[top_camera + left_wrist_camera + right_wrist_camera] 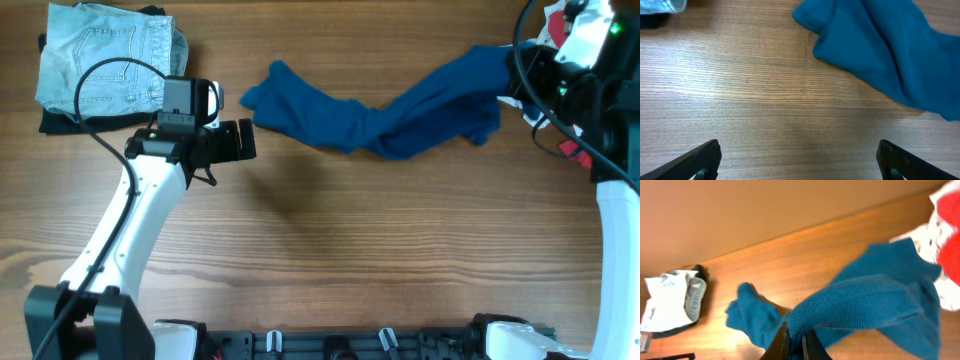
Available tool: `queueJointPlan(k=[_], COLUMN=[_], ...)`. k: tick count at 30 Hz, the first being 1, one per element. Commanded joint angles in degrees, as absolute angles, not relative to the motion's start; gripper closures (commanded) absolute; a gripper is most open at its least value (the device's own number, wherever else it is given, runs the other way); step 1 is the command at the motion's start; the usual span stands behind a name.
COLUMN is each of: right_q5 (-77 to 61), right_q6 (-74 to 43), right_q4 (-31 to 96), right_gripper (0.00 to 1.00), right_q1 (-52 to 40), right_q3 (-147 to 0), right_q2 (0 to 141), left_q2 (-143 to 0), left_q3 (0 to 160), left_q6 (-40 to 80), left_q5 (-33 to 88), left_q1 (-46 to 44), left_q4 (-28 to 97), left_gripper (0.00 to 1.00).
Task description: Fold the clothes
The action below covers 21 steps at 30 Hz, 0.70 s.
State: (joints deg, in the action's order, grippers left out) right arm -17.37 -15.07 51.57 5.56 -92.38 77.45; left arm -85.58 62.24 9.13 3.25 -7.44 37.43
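The clothes, a dark blue shirt [390, 115], lie bunched in a long band across the upper middle of the table. Its left end [880, 55] fills the top right of the left wrist view. My right gripper [796, 342] is shut on a fold of the shirt [865, 300] and holds the right end lifted at the table's far right [515, 75]. My left gripper [245, 140] stands open just left of the shirt's left tip, over bare wood, with nothing between its fingers [700, 160].
A folded pair of light jeans [110, 65] on a dark garment lies at the back left. A red and white patterned cloth [572, 35] lies at the far right corner, behind my right arm [620, 210].
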Motion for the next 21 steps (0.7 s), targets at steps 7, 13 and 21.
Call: queueJointPlan(k=[7,13,21], right_q5=[-30.59,-33.34,-32.23], right_q6=[-15.33,-14.96,-13.65], right_q4=[45.06,45.84,47.27], right_gripper=[0.96,0.96,0.96], right_q1=[5.58,5.58,5.58], right_q3=[-103.48,-110.0,-110.3], right_q2=[77.41,77.38,79.96], left_q2=[-78.28,-77.56,-76.9], left_q3=[63.46,63.44,63.46], left_q6=[6.42,5.93,0.21], left_q5=[3.11,3.16,11.4], left_q1=[-8.8,-8.8,-11.99], left_q4=[37.82,38.26,37.43], left_gripper=[0.0,0.0,0.0])
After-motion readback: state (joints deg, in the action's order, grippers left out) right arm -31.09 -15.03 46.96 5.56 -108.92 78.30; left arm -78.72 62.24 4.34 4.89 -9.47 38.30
